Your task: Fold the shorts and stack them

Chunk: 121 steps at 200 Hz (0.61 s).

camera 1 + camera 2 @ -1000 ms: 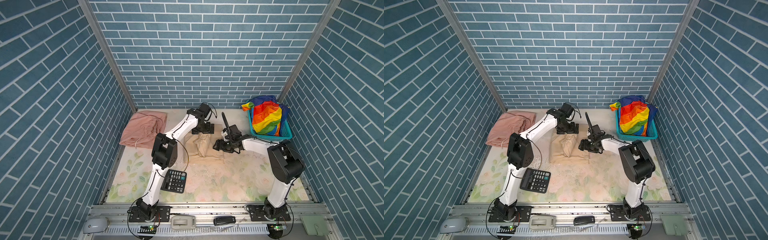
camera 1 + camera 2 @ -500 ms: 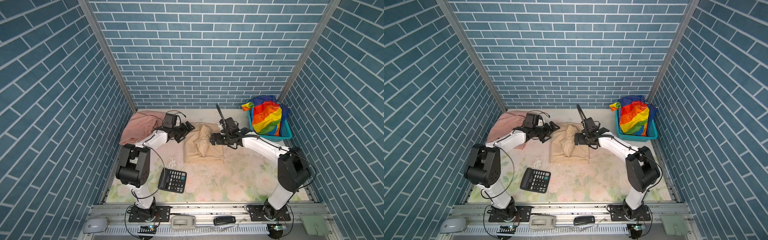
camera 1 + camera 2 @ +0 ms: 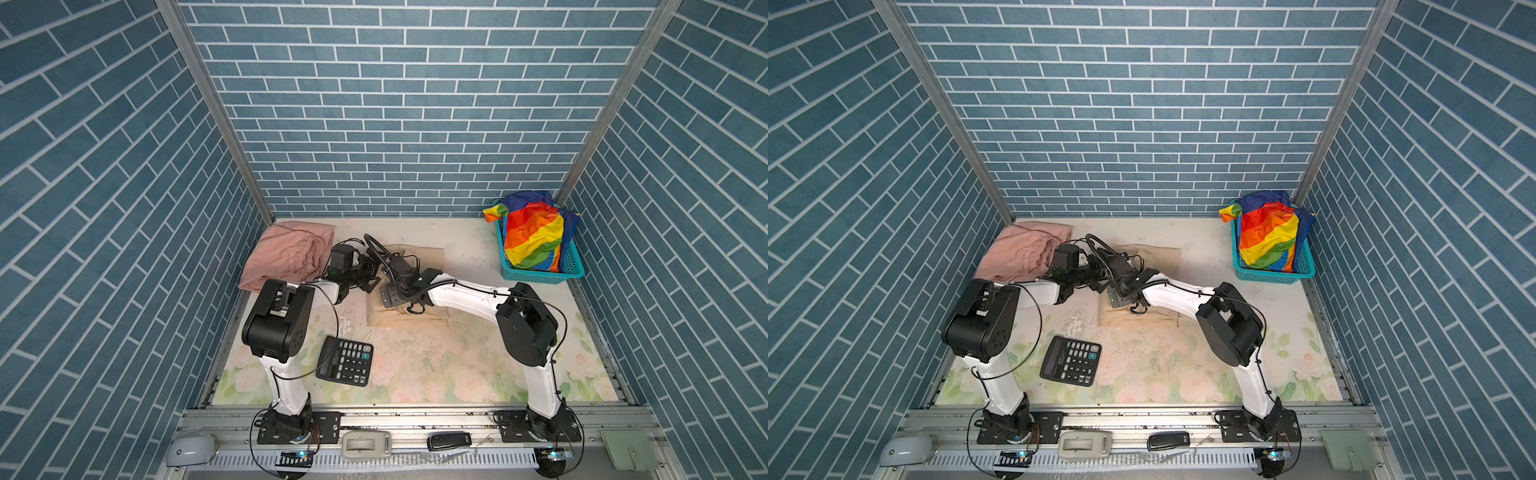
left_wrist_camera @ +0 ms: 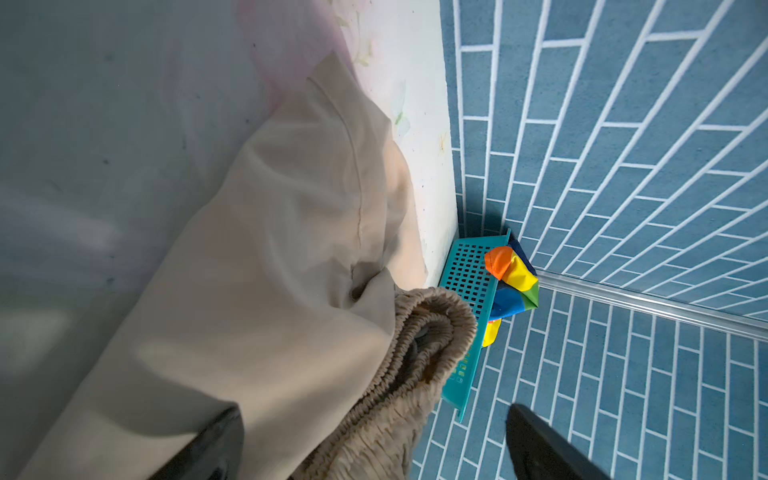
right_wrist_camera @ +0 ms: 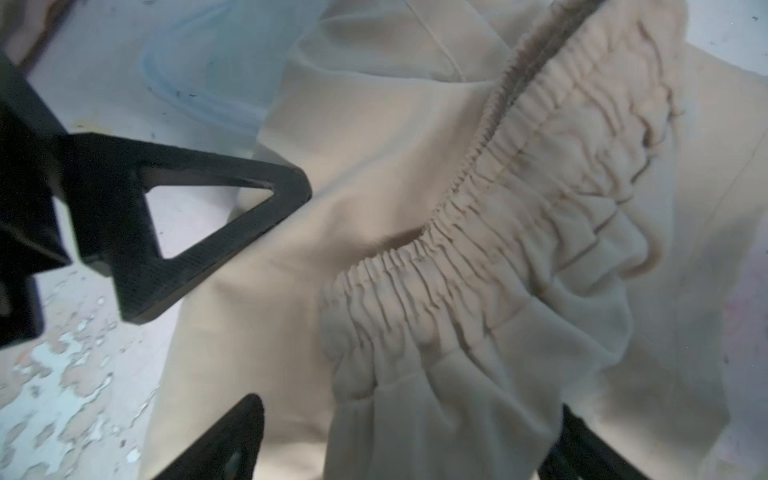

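beige shorts (image 3: 430, 259): middle of table (image 3: 457, 365), toward back edge, long side seems front-to-back | right gripper (image 5: 407, 436): wide apart, empty, over the shorts' left part | left gripper (image 4: 374, 436): wide apart, empty, just beside that left edge

Matt cloth beige shorts (image 5: 374, 166) + glossy rainbow shorts (image 3: 532, 232), plastic basket (image 3: 571, 264)

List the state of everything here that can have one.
Beige shorts: folded over on the table, not gripped.
Pink shorts: folded, at the back left corner.
Basket: upright, full.
Rainbow shorts: crumpled in the basket.
Calculator: face up, flat.
Left hand: open, empty.
Right hand: open, empty.
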{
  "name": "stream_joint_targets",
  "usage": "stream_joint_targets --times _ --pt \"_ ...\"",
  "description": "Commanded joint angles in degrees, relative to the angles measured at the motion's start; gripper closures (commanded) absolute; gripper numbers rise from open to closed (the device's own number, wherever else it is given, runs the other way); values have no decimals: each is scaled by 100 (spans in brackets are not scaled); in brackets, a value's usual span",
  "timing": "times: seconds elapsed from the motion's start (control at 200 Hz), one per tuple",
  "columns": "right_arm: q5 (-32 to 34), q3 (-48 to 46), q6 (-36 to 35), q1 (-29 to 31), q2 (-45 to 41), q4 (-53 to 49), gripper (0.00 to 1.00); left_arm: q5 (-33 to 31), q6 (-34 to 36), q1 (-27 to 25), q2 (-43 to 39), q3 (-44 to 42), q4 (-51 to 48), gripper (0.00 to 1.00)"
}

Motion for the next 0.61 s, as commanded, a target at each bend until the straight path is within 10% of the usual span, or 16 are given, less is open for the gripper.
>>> stream_joint_targets --times 0.0,0.6 --pt "786 99 -178 -91 26 -358 2 -76 -68 13 218 -212 292 1" --pt "-923 -2996 201 -1859 -2638 446 2 -84 1005 157 158 -67 -923 0"
